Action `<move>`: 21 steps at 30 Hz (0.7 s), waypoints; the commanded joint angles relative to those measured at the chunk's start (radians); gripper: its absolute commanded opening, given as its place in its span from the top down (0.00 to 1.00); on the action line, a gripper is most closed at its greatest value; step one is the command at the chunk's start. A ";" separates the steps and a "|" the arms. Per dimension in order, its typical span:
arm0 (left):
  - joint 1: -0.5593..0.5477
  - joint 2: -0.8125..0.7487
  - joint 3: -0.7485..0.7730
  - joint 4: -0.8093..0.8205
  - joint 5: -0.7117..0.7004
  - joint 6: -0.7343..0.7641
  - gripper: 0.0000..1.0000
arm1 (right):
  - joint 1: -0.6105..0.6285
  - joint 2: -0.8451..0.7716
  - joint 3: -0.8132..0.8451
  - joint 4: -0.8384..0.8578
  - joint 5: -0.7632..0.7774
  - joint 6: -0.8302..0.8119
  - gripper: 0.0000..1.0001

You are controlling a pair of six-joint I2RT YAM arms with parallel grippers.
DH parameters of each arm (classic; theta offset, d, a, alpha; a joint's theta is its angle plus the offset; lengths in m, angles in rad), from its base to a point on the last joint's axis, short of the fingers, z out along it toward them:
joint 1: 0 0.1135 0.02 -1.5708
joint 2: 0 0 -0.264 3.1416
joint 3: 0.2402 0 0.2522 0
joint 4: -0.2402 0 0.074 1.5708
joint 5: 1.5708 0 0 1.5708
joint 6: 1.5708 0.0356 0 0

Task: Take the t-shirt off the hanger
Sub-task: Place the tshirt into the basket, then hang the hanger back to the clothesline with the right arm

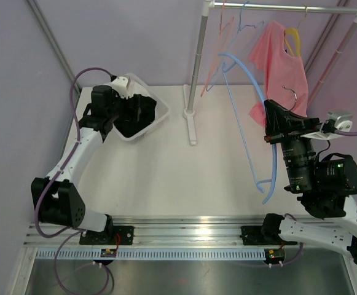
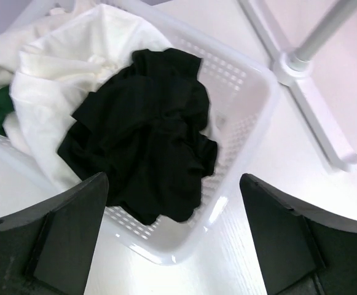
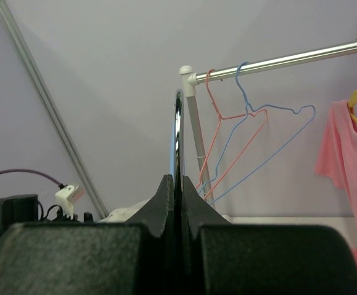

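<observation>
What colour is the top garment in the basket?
Black; garment shows best in left wrist view.

The laundry basket point(image 1: 161, 112) sat on the table point(image 1: 166, 178) at the upper left of the overhead view. A crumpled garment point(image 2: 147, 129) lay on top of the other clothes point(image 2: 55, 74) in it, under the wide-spread left gripper point(image 2: 175, 233). Right of the basket stood the garment rack point(image 1: 198, 61). Wire hangers point(image 1: 227, 37) hung on its rail, and further right a t-shirt point(image 1: 276, 61). Below that, the right gripper point(image 3: 178, 184) pinched a bare hanger point(image 1: 252, 80) by its hook.
</observation>
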 commanded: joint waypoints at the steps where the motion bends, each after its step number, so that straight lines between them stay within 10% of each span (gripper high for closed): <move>1: -0.047 -0.133 -0.093 0.148 0.058 -0.022 0.08 | -0.002 0.026 0.011 0.127 0.078 -0.039 1.00; 16: -0.233 -0.420 -0.403 0.332 -0.025 0.082 0.01 | -0.037 0.342 0.066 0.793 0.308 -0.674 1.00; 21: -0.242 -0.402 -0.401 0.326 -0.028 0.088 0.01 | -0.219 0.378 0.133 0.579 0.319 -0.445 1.00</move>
